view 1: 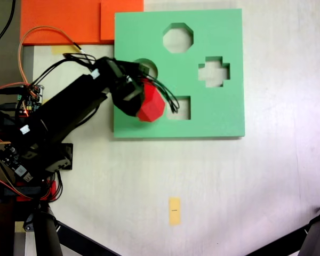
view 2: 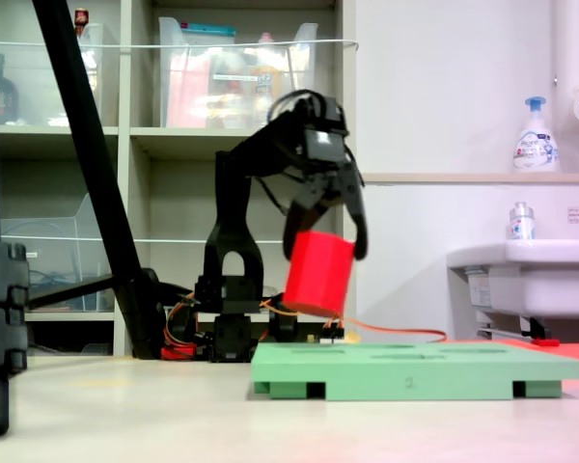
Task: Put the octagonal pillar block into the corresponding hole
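I have the gripper (view 2: 325,231) clamped on the octagonal pillar block (view 2: 318,274), held clear above the green foam board (view 1: 224,114), over its part on the first exterior view's left. My plan: carry it toward the octagonal hole (view 1: 177,38), square the tilted block, match the facets, then lower. I count one block, one board and four cutouts: round, square, octagonal, cross.
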`<state>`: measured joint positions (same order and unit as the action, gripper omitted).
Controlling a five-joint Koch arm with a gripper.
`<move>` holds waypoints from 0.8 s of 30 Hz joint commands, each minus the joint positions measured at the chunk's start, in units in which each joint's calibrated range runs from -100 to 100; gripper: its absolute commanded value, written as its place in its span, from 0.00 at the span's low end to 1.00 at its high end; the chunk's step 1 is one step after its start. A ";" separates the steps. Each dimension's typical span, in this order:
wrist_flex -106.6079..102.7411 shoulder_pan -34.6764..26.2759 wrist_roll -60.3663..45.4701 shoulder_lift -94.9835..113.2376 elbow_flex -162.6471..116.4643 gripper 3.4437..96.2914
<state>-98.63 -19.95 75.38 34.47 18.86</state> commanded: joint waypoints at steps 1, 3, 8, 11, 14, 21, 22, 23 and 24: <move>-0.60 -1.66 2.25 -1.23 3.87 0.31; 3.35 -2.10 2.49 -2.35 3.97 0.31; 11.63 -2.39 2.88 -5.42 3.87 0.31; 16.25 -2.64 3.08 -7.10 3.97 0.31; 20.58 -3.32 4.10 -9.47 3.97 0.31; 34.55 -5.18 5.86 -16.18 3.97 0.31; 36.09 -5.32 6.01 -16.74 3.97 0.31; 37.72 -5.47 6.15 -17.43 4.07 0.31; 38.88 -5.67 6.20 -18.27 4.47 0.32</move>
<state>-67.79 -24.98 80.85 16.69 18.96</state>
